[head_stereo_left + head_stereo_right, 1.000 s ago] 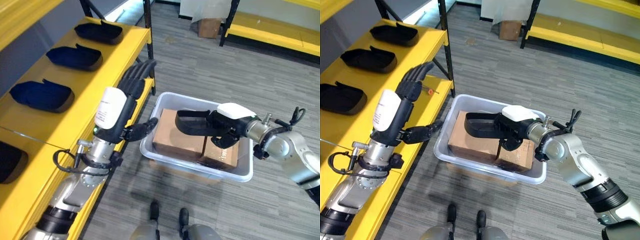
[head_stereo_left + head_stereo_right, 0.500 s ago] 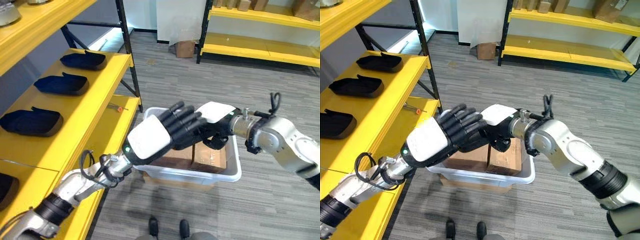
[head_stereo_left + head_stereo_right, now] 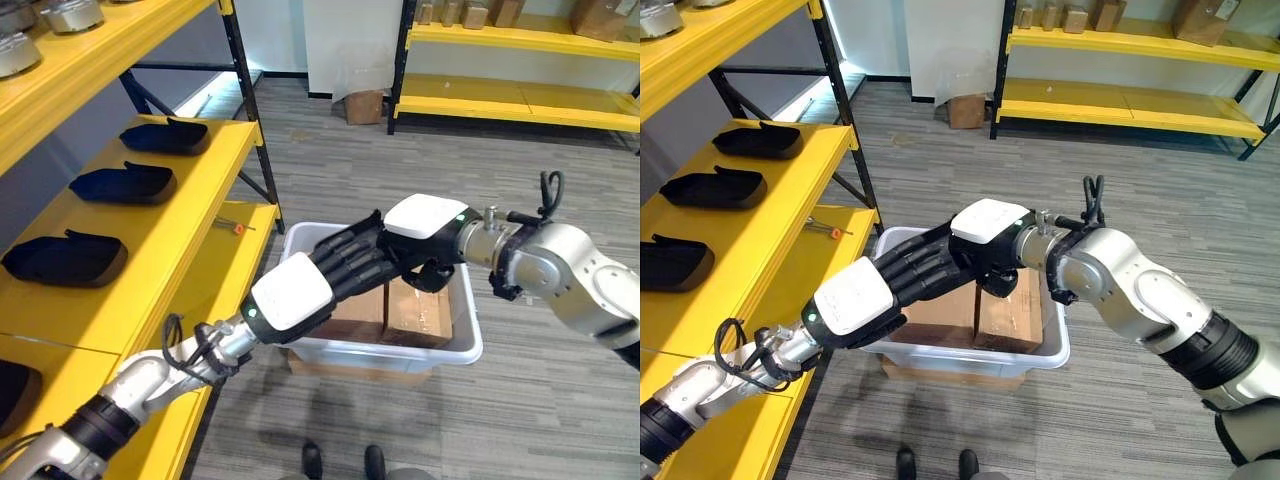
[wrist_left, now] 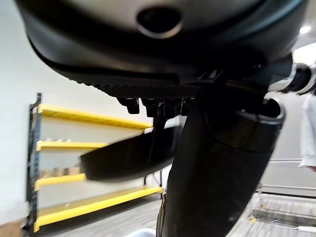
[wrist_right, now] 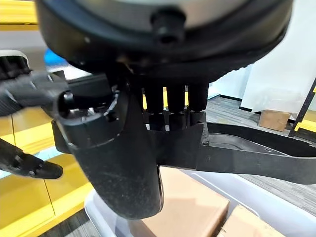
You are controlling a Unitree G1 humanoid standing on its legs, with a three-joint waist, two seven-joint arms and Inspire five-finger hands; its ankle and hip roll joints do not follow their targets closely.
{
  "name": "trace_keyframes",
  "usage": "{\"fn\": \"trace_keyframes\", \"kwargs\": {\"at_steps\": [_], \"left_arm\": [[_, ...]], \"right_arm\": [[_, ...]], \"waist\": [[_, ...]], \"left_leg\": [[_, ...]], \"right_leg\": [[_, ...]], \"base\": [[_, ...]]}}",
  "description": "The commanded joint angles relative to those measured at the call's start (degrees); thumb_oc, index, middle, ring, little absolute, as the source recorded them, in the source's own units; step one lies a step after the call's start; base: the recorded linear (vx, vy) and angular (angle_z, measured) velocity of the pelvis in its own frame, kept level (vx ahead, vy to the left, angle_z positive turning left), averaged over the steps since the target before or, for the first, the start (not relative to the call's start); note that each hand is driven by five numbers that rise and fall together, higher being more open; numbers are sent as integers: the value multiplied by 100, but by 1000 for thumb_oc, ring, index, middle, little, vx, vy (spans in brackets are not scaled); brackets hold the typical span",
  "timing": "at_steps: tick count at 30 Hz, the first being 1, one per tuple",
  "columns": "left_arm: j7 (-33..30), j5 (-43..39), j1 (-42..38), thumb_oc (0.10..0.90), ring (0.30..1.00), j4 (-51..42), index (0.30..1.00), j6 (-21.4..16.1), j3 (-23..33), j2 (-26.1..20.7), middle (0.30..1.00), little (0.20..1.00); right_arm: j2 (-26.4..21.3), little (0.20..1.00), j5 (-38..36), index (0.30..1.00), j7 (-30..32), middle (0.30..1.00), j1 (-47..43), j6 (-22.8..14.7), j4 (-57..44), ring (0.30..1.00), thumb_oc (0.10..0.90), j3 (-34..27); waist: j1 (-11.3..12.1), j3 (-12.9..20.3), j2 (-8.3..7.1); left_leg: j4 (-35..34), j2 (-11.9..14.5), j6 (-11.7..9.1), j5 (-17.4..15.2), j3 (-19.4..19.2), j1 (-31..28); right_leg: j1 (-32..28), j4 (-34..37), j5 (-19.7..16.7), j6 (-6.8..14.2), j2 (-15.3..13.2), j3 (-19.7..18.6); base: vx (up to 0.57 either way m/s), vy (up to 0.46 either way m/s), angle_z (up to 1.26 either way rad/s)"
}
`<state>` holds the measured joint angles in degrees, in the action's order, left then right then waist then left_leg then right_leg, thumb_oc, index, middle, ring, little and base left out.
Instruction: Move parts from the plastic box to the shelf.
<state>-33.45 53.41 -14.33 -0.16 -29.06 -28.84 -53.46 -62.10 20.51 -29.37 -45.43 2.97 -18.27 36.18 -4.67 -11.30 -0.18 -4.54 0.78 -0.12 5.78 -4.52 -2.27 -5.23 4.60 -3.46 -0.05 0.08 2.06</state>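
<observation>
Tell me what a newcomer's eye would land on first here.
The two robot hands meeting above the white plastic box: the right robot hand grips a black part while the left robot hand reaches in over it. Next, the black parts lined up on the yellow shelf at left.

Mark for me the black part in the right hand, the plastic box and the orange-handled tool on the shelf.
black part (image 5: 256, 159), right wrist view, on its long flat body.
plastic box (image 3: 380, 351), left eye view, on its near rim.
orange-handled tool (image 3: 236, 227), left eye view, on its orange end.
</observation>
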Motion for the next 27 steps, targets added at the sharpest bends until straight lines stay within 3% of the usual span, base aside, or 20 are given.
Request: {"fn": "trace_keyframes", "kwargs": {"at_steps": [1,8,11,16,22,27], "left_arm": [[-709,32,10,900,1000,-19,1000,66,290,-62,1000,1000],[-1213,284,277,900,1000,150,1000,471,766,-433,1000,1000],[-1512,283,404,900,1000,387,1000,549,1075,-645,1000,1000],[-1887,578,501,900,1000,689,1000,447,1341,-535,1000,1000],[-2114,685,430,900,1000,728,1000,620,1432,-385,1000,1000],[-2083,551,268,900,1000,823,1000,506,1345,-338,1000,1000]], "right_arm": [[87,300,-84,300,418,300,-542,160,-292,300,400,-513],[-44,300,-101,300,246,300,-549,302,113,300,400,-392],[-89,300,-652,300,158,300,-628,247,308,300,400,-287],[-122,300,-717,300,-15,300,-576,3,-172,300,400,-349],[-156,300,-528,300,-280,300,-276,-105,-598,300,400,-475],[-127,300,-685,300,-85,300,-382,-92,-554,300,400,-353]], "waist": [[94,879,-242],[179,891,-250],[231,899,-284],[179,921,-288],[142,951,-299],[136,954,-325]], "left_leg": [[-46,190,-152,-395,-339,-245],[-46,188,-158,-377,-344,-234],[-46,176,-156,-375,-338,-230],[-46,183,-165,-374,-357,-232],[-46,185,-162,-384,-365,-215],[-46,195,-161,-369,-359,-195]], "right_leg": [[72,-206,14,569,-357,-41],[78,-191,-13,598,-393,-3],[80,-175,-30,612,-408,25],[104,-172,-56,603,-399,12],[138,-188,-52,587,-381,-21],[167,-244,-26,570,-362,-28]], "base": [[0,0,0],[0,0,0],[0,0,0],[0,0,0],[0,0,0],[0,0,0]]}}
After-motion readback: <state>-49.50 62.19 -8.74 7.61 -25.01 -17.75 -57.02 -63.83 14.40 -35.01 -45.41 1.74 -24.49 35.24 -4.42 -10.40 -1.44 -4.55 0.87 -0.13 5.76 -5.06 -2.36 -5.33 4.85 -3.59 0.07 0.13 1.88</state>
